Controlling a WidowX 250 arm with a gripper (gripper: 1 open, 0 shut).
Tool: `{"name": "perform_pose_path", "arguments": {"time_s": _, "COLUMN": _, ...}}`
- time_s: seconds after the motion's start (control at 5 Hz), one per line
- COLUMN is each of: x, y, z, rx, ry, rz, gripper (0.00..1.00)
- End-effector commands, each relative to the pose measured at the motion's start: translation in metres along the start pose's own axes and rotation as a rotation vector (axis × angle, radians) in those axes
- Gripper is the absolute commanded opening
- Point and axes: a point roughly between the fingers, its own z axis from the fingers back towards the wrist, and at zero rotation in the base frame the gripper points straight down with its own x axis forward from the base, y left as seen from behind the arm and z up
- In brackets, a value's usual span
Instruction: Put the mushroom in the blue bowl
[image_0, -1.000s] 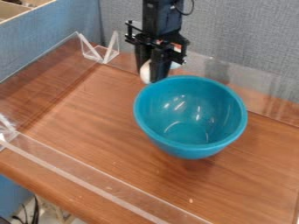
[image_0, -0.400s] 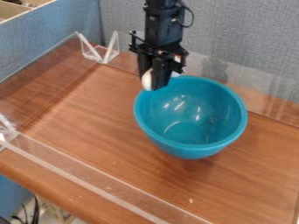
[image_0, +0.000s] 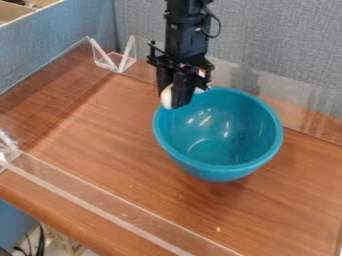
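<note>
The mushroom (image_0: 167, 97) hangs at the far left rim of the blue bowl (image_0: 218, 132), only its cream-white stem showing as a pale patch between the dark fingers of the gripper (image_0: 178, 95) (the reddish-brown cap cannot be made out from this angle). The claw is clenched on the mushroom, pointing straight down, its tips level with the bowl's rim and just over the inner edge rather than deep inside. Whether the mushroom touches the rim is not clear. The bowl itself — wide, glossy, teal-blue — sits upright on the wooden table (image_0: 94, 120), a little right of centre, and its inside shows only bright reflections. Above the gripper the black arm (image_0: 187, 25) rises out of the top of the view. A low clear plastic wall (image_0: 80, 198) runs along the table's near edge and another along its far side, where a clear triangular bracket (image_0: 114, 55) stands at the corner — well apart from the bowl. Behind the table there is a blue-grey fabric panel (image_0: 67, 35) on the left.
</note>
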Motion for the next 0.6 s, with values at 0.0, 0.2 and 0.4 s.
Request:
{"name": "perform_pose_path", "arguments": {"time_s": 0.0, "x": 0.000, "y": -0.004, "z": 0.022, "rx": 0.029, "ry": -0.079, "rz": 0.010, "gripper": 0.00}}
{"name": "perform_pose_path", "arguments": {"time_s": 0.2, "x": -0.001, "y": -0.007, "z": 0.016, "rx": 0.028, "ry": -0.079, "rz": 0.036, "gripper": 0.00}}
{"name": "perform_pose_path", "arguments": {"time_s": 0.4, "x": -0.002, "y": -0.010, "z": 0.012, "rx": 0.026, "ry": -0.079, "rz": 0.064, "gripper": 0.00}}
